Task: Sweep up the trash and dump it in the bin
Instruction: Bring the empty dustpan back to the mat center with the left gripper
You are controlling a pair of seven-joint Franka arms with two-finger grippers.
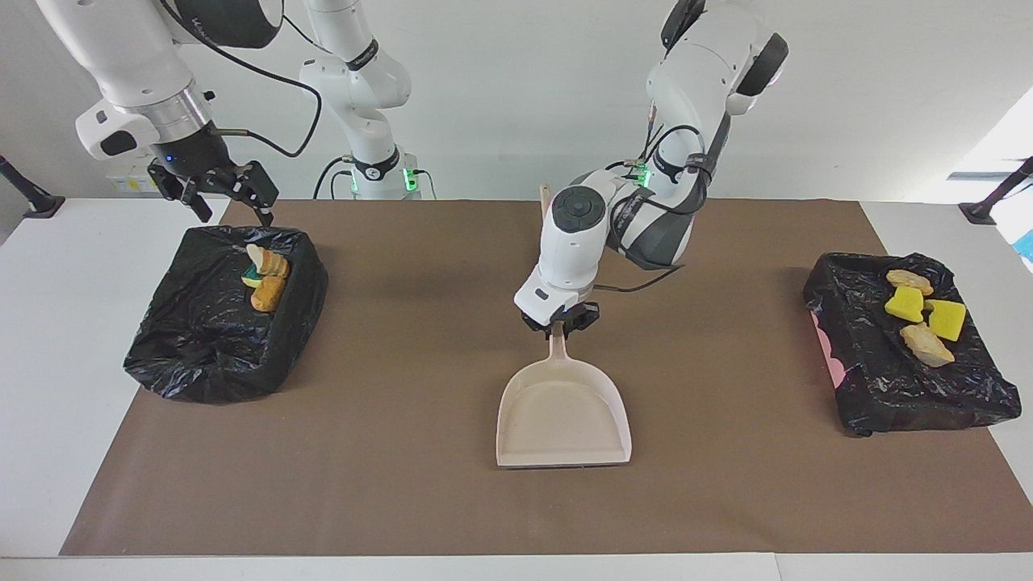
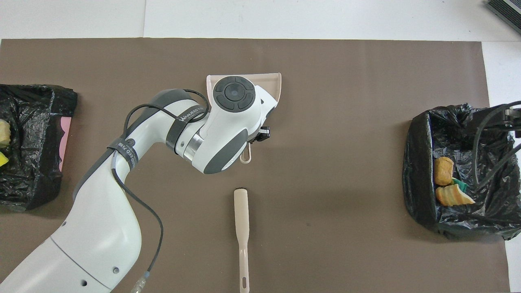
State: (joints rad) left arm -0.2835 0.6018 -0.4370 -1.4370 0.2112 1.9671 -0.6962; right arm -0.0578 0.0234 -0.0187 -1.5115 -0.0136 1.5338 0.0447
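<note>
Facing view: left claw (image 1: 560, 326) clamped on smooth beige plastic dustpan (image 1: 562, 413) handle; right claw (image 1: 228, 202) spread apart.

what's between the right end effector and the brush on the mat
Nothing visible. The right end effector hangs open over the black-lined bin at its end of the table. The brush lies alone on bare mat. The left end effector, holding the dustpan, is farther from the robots than the brush.
</note>
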